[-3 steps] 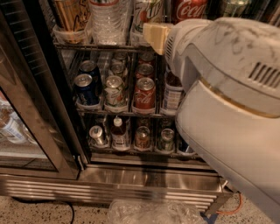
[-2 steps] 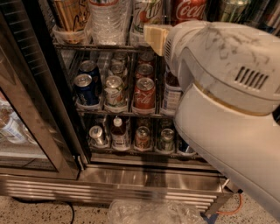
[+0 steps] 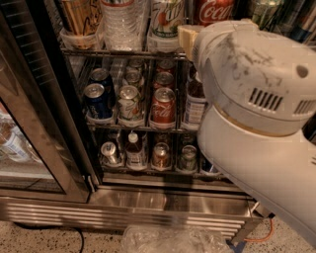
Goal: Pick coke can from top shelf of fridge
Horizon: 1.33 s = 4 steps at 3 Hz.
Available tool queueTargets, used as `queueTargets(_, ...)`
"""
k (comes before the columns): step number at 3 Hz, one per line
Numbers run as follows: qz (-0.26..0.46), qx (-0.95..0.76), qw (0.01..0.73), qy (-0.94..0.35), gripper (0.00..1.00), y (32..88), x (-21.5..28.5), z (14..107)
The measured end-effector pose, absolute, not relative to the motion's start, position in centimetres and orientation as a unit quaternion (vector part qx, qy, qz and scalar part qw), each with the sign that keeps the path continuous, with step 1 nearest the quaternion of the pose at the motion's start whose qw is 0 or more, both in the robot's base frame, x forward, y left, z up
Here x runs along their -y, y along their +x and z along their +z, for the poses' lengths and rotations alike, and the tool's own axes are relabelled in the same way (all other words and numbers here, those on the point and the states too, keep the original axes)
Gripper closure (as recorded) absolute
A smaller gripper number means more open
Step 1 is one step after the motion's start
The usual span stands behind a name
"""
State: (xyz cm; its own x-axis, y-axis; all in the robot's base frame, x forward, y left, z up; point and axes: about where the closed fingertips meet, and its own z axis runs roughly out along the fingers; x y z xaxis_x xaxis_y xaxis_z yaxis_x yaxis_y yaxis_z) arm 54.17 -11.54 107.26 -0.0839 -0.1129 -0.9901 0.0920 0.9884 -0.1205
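Chrome wire top shelf (image 3: pixel 123 52) of the dark-framed glass-door fridge (image 3: pixel 148 200) lanes drinks upright in clear trays. Red aluminium coke can (image 3: pixel 212 10) stands there, top centre-right. Cream-tipped hand (image 3: pixel 189 35) sits just below-left of it, probably lining up; grip state can't tell.

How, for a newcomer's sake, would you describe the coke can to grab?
In the fridge, look along the top shelf, above the white arm hiding the pincer. The coke can is red with white script, right of the green-and-white can.

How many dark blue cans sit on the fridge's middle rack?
2: both at its left side, front can, rear can behind. Others may be hidden; the gripper is by the top shelf.
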Motion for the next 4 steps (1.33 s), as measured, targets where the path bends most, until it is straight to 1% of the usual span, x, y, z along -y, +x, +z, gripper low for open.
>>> queueTargets(1,-0.085,-0.728,0.681,-0.005,0.16,54.5,11.9,107.2)
queueTargets(4,-0.075,-0.706,0.704,0.008,0.17,56.8,12.0,107.3)
